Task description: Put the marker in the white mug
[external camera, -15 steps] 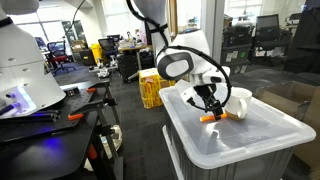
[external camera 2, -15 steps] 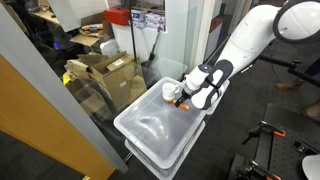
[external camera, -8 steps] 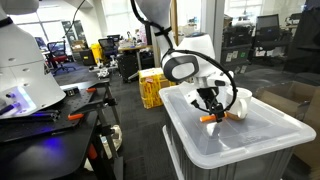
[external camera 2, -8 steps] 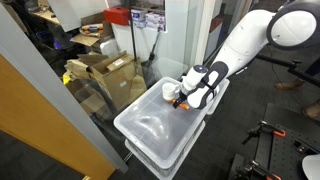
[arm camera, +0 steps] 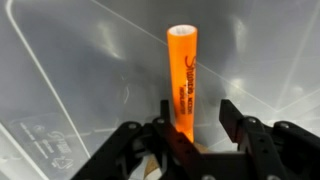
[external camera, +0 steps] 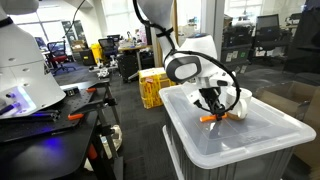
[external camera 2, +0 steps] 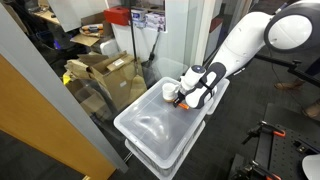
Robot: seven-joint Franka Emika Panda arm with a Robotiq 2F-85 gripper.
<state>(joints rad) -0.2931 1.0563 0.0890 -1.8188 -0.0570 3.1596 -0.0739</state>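
The orange marker [arm camera: 183, 75] lies on the translucent bin lid [arm camera: 70, 90], its paler end pointing away from the wrist camera. My gripper [arm camera: 195, 110] straddles its near end. One finger [arm camera: 161, 118] is against the marker and the other finger [arm camera: 232, 118] stands a gap away, so the jaws are part-way in and open. In both exterior views the gripper [external camera: 211, 110] [external camera 2: 188, 100] reaches down to the marker [external camera: 215, 117]. The white mug [external camera: 241, 101] [external camera 2: 171, 90] stands on the lid right behind the gripper.
The grey bin [external camera: 230, 140] [external camera 2: 150, 125] is tall, with its lid edges close around the work spot. Yellow crates [external camera: 150, 88] sit on the floor beyond. Cardboard boxes [external camera 2: 105, 72] stand beside the bin, and a workbench [external camera: 50, 115] with tools is to the side.
The jaws have narrowed from wide open around the marker's near end. The arm has shifted slightly over the marker; marker and mug have not moved.
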